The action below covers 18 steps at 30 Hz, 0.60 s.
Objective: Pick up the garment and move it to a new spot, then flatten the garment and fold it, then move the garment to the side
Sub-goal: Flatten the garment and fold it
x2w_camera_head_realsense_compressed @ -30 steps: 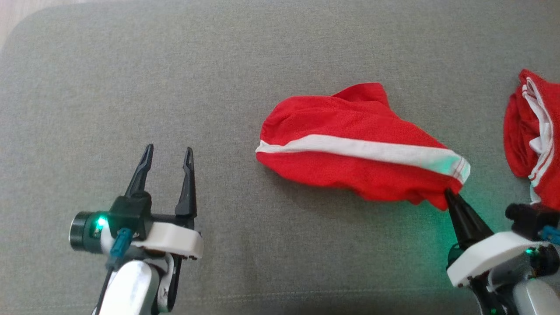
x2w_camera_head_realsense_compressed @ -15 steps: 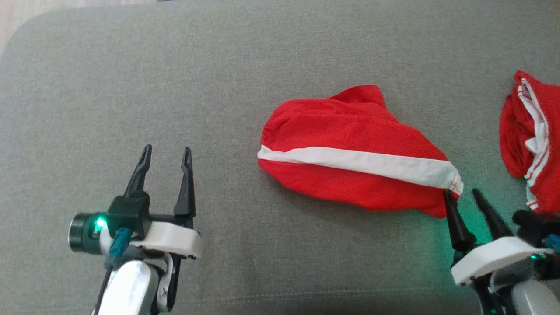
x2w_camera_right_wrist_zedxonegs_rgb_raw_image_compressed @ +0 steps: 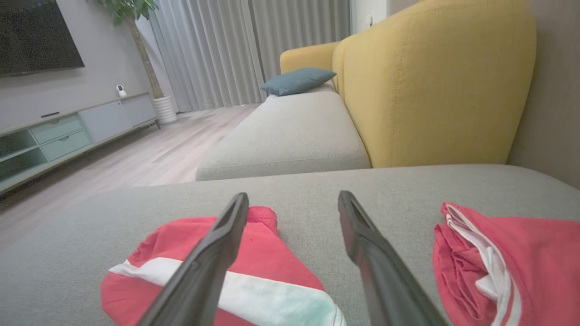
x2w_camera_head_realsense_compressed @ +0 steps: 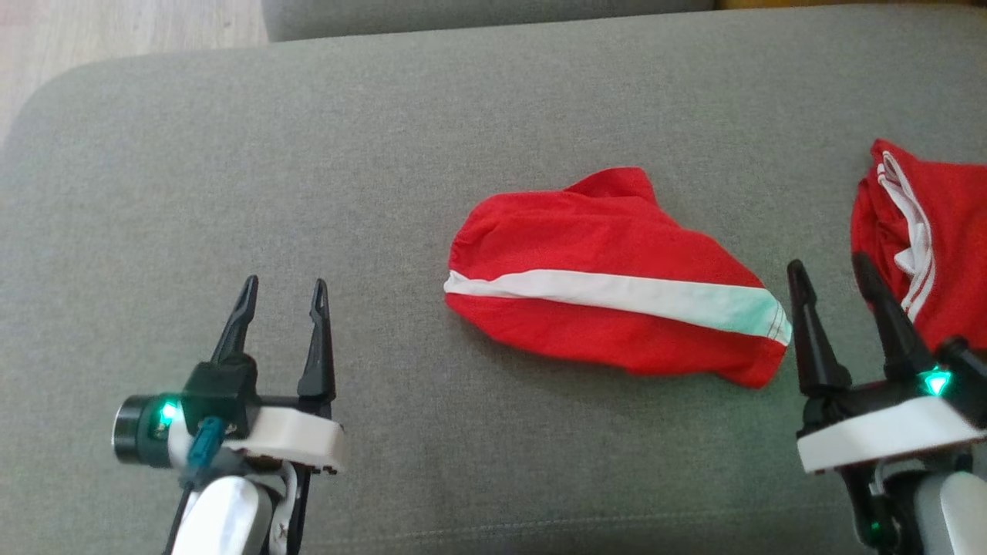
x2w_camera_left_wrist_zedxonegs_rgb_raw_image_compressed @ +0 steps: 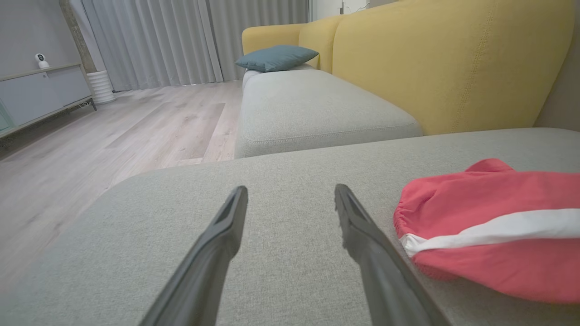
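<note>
and there it was, the garment (x2w_camera_head_realsense_compressed: 586,247), lying slack on the grey cushion (x2w_camera_head_realsense_compressed: 308,139), a bright red heap with one broad white band (x2w_camera_head_realsense_compressed: 617,293) running along its length. its left end looked gathered and rounded, and a small red flap poked up at its far edge. nothing gripped it.

the right tool (x2w_camera_head_realsense_compressed: 826,264) sat just beside the garment's right end, its two dark fingers spread wide with nothing between them. from the right wrist view one finger crossed in front of the red cloth and the other stood over bare cushion; whether a fingertip brushed the fabric, i could not tell. a green light glowed on that tool's base, and a faint green tint lay on the band's right end.

well left of the garment, the left tool (x2w_camera_head_realsense_compressed: 284,282) was wide open too, empty, above plain cushion and apart from the cloth.

right of the garment, past the right tool, lay a second red cloth (x2w_camera_head_realsense_compressed: 948,223), bunched up with thin white stripes along its folds. a strip of grey cushion separated the two.

beyond the garment stretched another grey seat, with a yellow sofa back (x2w_camera_left_wrist_zedxonegs_rgb_raw_image_compressed: 430,59), a blue pillow (x2w_camera_left_wrist_zedxonegs_rgb_raw_image_compressed: 276,56) and a wooden floor (x2w_camera_left_wrist_zedxonegs_rgb_raw_image_compressed: 136,117).
</note>
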Motion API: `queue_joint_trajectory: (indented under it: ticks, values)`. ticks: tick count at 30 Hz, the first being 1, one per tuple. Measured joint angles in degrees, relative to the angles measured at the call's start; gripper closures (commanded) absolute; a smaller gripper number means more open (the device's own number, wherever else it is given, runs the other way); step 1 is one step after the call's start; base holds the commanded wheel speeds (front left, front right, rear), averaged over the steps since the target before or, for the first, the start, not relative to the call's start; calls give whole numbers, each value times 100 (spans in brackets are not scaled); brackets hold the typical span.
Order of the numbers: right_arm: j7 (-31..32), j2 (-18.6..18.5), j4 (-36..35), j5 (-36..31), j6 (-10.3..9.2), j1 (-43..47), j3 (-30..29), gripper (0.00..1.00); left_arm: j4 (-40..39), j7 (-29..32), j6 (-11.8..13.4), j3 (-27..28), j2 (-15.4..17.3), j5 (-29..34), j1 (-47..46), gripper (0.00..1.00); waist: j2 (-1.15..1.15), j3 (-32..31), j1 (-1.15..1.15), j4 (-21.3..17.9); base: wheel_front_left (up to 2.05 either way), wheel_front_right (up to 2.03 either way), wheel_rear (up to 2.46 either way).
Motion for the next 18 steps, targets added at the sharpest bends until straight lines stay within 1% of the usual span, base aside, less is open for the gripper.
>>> queue_joint_trajectory:
  ticks: [6,18]
  values:
    - [162,141,-194,-62,0,197,47,0,-26,51,19,-2,47,0,5,0,0,-84,0,-10,0,0,0]
    - [218,144,-191,-62,0,199,36,0,-57,100,15,-35,113,0,97,0,0,-109,0,-23,0,0,0]
